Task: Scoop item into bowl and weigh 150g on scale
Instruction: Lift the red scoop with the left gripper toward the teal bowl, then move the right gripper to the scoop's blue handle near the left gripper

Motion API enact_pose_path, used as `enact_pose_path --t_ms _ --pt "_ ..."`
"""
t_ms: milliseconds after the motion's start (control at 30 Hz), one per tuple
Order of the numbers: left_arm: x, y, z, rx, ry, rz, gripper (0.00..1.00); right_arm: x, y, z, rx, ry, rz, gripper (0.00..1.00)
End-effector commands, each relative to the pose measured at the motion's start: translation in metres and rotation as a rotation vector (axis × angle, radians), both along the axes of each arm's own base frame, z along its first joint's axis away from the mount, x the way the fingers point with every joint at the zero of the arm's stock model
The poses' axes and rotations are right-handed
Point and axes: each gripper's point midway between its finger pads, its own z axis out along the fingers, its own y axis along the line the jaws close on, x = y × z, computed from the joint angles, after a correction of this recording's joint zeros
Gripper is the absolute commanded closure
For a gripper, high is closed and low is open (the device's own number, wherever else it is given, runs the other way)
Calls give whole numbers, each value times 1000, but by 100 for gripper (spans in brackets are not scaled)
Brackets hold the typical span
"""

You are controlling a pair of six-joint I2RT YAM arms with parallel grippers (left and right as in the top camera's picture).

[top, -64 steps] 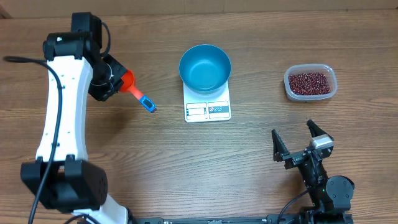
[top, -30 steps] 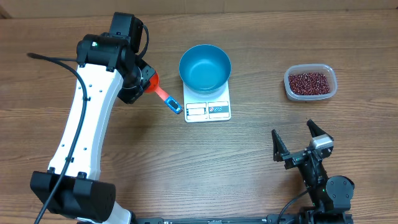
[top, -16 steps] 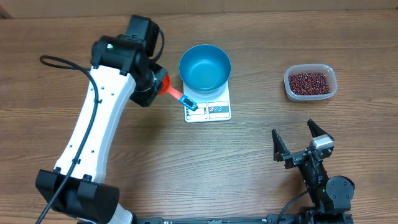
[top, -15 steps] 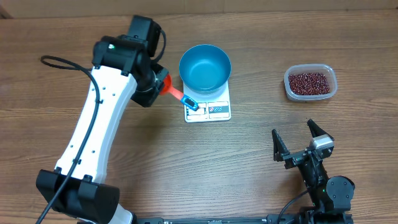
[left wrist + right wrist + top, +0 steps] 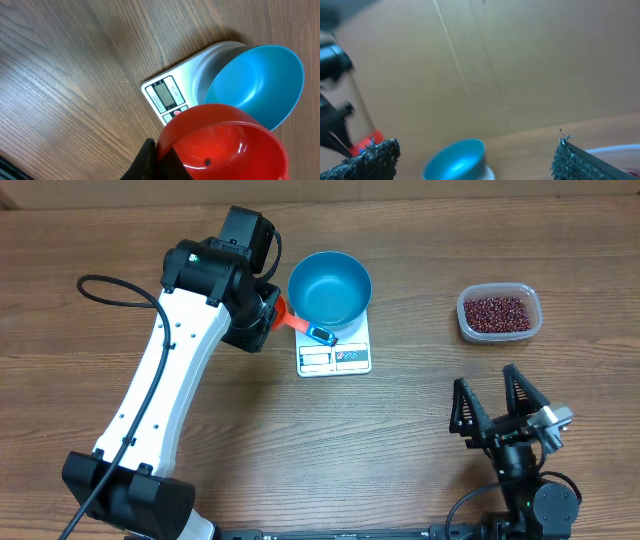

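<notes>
"The left gripper (image 5: 272, 317), clamped on that orange-red plastic scoop with the blue tip (image 5: 300, 325), has swung in from nine o'clock. It's now at the round blue bowl's (image 5: 330, 288) eight o'clock, over the flat white scale (image 5: 335, 357)."

"Scoop's empty, though. The dark red beans (image 5: 495, 311) lie untouched in the clear plastic tub (image 5: 462, 311) at three o'clock, so scooping hasn't started. The right gripper (image 5: 492, 402) is spread wide below it."

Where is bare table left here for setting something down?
Bare tabletop between the flat white scale and the clear plastic tub of red-brown beans, and in front of the scale. Crowded beside the round blue bowl, where the left gripper holds an orange scoop.
</notes>
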Motion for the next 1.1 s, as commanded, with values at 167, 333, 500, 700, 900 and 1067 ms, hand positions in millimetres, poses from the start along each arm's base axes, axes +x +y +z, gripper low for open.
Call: enact_pose_path --t_ms 167,333,500,700,900,1067 --pt "-3 -10 9 -22 -19 5 96 -8 3 23 170 -2 72 0" --pt "-3 -9 9 -19 -19 6 96 -10 3 46 170 10 72 0" --pt "-3 -9 9 -19 -19 6 96 -4 5 72 160 95 73 0" --pt "-4 -9 9 -17 -17 2 96 23 7 81 171 343 69 0" --pt "-4 -9 9 -17 -16 3 96 52 43 93 156 501 283 0" --pt "-1 -10 9 -21 -27 3 96 62 82 106 159 489 582 0"
